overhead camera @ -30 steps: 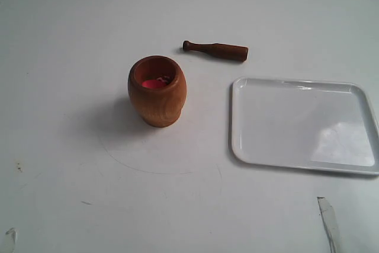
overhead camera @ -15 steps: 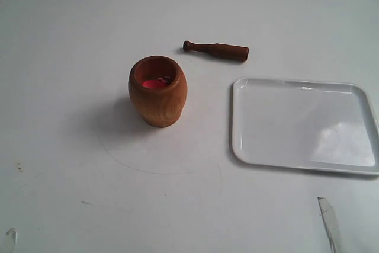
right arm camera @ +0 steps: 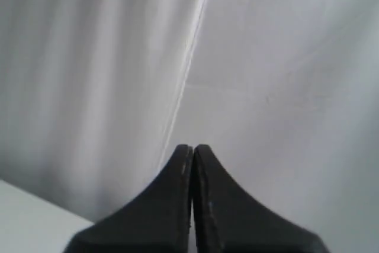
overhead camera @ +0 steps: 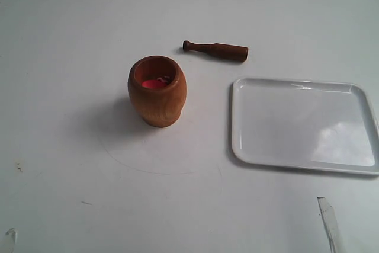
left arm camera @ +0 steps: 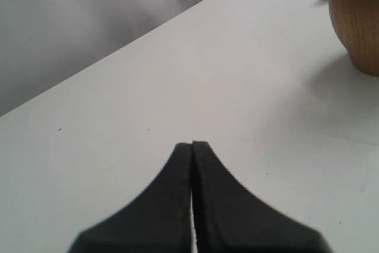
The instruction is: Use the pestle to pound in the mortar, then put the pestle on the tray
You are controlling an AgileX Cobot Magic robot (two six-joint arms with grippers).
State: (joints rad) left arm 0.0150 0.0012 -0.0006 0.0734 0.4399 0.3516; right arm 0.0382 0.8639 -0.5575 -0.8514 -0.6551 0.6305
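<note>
The slim dark brown wooden pestle (overhead camera: 215,50) lay flat on the white bench (overhead camera: 71,39), beyond the orange-brown barrel-shaped wooden mortar (overhead camera: 157,91) and near the glossy white rectangular plastic tray (overhead camera: 232,117), touching neither. The left gripper (left arm camera: 192,144) and right gripper (right arm camera: 193,146) each had their fingers clenched on nothing. Picking up the pestle looked to be the step in hand. The fingers should spread first, straddle the narrow handle crosswise, and leave the thick end free for pounding.
</note>
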